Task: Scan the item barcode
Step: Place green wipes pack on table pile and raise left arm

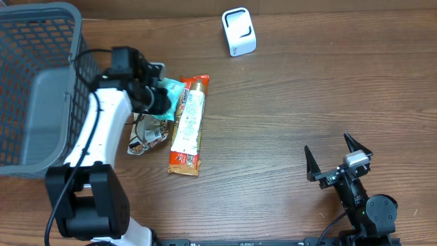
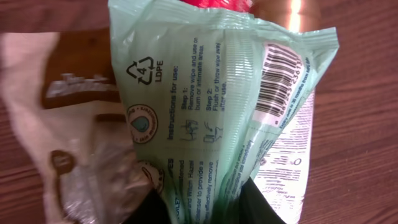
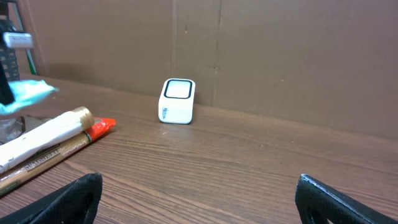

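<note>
Left gripper point(image 1: 162, 96) is pinching the pale-green plastic wipes packet point(image 2: 217, 112), lifted over the table's left side. Right gripper point(image 1: 334, 160) is idling wide open. The printed barcode point(image 2: 283, 81) needs facing squarely toward the white cube-shaped scanner point(image 1: 239, 32), with the film kept flat.

Printed matter on the green wipes pack point(image 2: 211, 112), read from the left wrist view

The pack carries a recycling triangle point(image 2: 140, 70) with the figure 4 inside it and "LDPE" beside it. Next to that runs the heading "Instructions for use:", then "Step 1: Remove wipe and use on bum or intimate area" and "Step 2: Flush or throw wipe away after use". Near the sealed edge a barcode point(image 2: 283, 78) sits on a white patch, its digits too blurred to read surely. The finer print lower down is illegible. The brown-and-white wrapper point(image 2: 68, 90) beside it bears white lettering, blurred past reading. In the overhead view the long bar wrapper point(image 1: 188, 126) shows print too small to read.
</note>
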Controlling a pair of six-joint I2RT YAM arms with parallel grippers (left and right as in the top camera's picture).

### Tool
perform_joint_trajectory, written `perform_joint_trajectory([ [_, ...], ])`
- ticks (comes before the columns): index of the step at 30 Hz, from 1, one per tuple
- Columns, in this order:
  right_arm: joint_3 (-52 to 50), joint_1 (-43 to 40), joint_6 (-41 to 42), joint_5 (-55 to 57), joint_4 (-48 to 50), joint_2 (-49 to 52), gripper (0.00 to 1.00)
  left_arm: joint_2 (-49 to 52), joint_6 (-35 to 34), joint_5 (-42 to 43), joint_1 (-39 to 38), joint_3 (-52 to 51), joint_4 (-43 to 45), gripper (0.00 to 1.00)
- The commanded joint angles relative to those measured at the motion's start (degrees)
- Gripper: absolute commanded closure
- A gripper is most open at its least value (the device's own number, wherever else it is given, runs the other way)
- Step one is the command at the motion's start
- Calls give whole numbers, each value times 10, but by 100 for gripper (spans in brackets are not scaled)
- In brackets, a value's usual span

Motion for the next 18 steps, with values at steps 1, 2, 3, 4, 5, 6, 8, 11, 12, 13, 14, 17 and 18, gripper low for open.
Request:
perform_joint_trajectory([
  [1,-6,-1,3,6,4,-6,0,-6,3,-7,-21,-30,22,79],
  [2,-6,-1,3,6,4,-6,0,-6,-10,-14,-24,-35,24,78],
  [3,-6,-1,3,6,4,-6,0,-6,-22,-18,-24,-38,26,76],
  [4,-6,-1,3,6,4,-6,0,-6,-29,-18,-24,-41,26,74],
  [5,-6,-1,3,6,4,-6,0,-6,-34,-18,-24,-43,26,71],
  [6,-6,-1,3,6,4,-6,0,-6,-38,-18,-24,-45,26,66],
  [8,-6,-1,3,6,4,-6,0,-6,-38,-16,-24,-48,24,44],
  [11,-6,-1,3,6,4,-6,0,-6,-38,-11,-25,-48,21,1],
  [12,-6,-1,3,6,4,-6,0,-6,-38,-7,-25,-48,22,0],
  [13,-6,-1,3,6,4,-6,0,-6,-38,-4,-24,-48,22,0],
  [14,-6,-1,3,6,4,-6,0,-6,-38,-3,-24,-48,22,0],
  [17,-6,-1,3,6,4,-6,0,-6,-38,-3,-24,-43,24,0],
  [18,-6,-1,3,6,4,-6,0,-6,-43,-3,-23,-36,21,0],
])
